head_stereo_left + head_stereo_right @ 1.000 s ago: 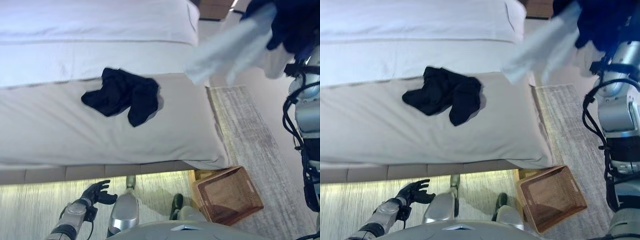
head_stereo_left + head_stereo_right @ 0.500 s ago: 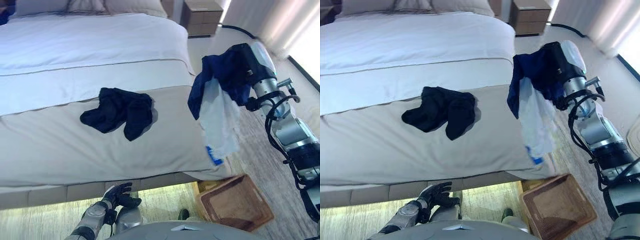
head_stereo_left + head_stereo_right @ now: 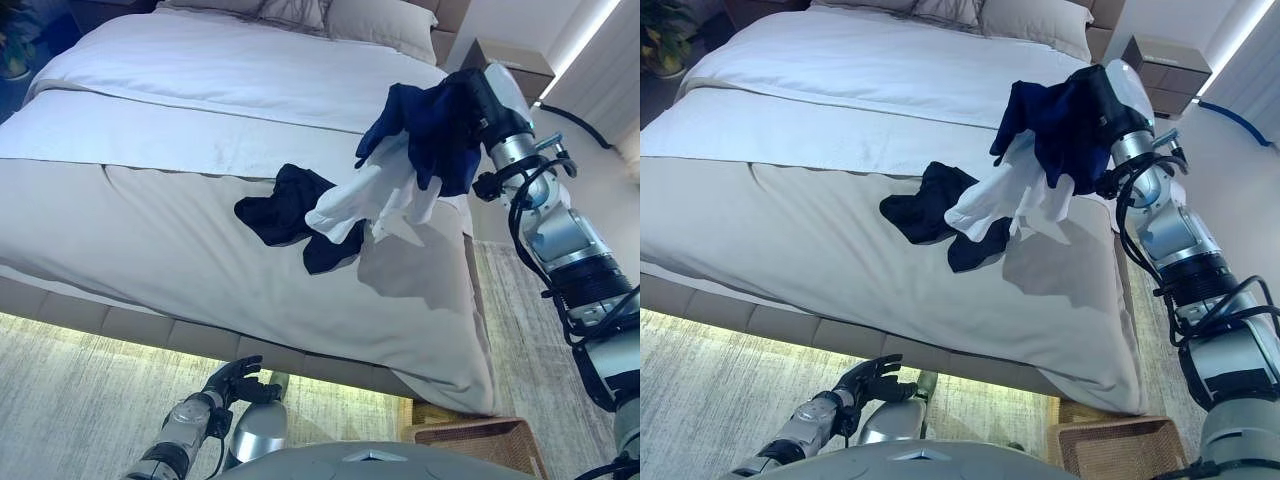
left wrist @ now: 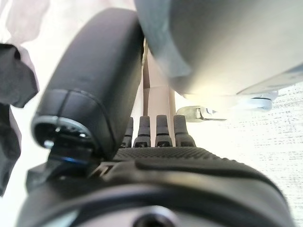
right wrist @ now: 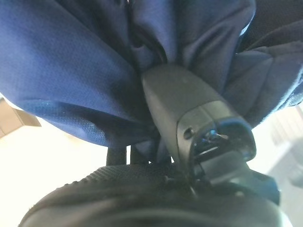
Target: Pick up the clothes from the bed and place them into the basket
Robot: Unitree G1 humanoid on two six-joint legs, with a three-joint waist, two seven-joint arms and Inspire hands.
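Note:
My right hand [image 3: 481,102] is raised over the bed's right side, shut on a navy garment [image 3: 425,125]. A white garment [image 3: 365,200] hangs from the same bundle. In the right wrist view my thumb [image 5: 189,109] pinches the navy cloth [image 5: 85,61]. A pile of black clothes [image 3: 285,205] lies on the grey bed cover [image 3: 150,230], partly behind the hanging white cloth. The brown woven basket [image 3: 1120,445] stands on the floor by the bed's near right corner. My left hand [image 3: 235,380] hangs low in front of the bed, fingers [image 4: 156,130] relaxed and empty.
Pillows [image 3: 380,20] lie at the head of the bed. A nightstand [image 3: 510,60] stands beyond the bed's far right corner. A pale rug [image 3: 80,400] covers the floor in front of the bed and along its right side.
The camera has moved, so the whole scene has shifted. The clothes in my right hand have swung from beside the bed's corner to over the bed, near the black pile. The left hand stays low.

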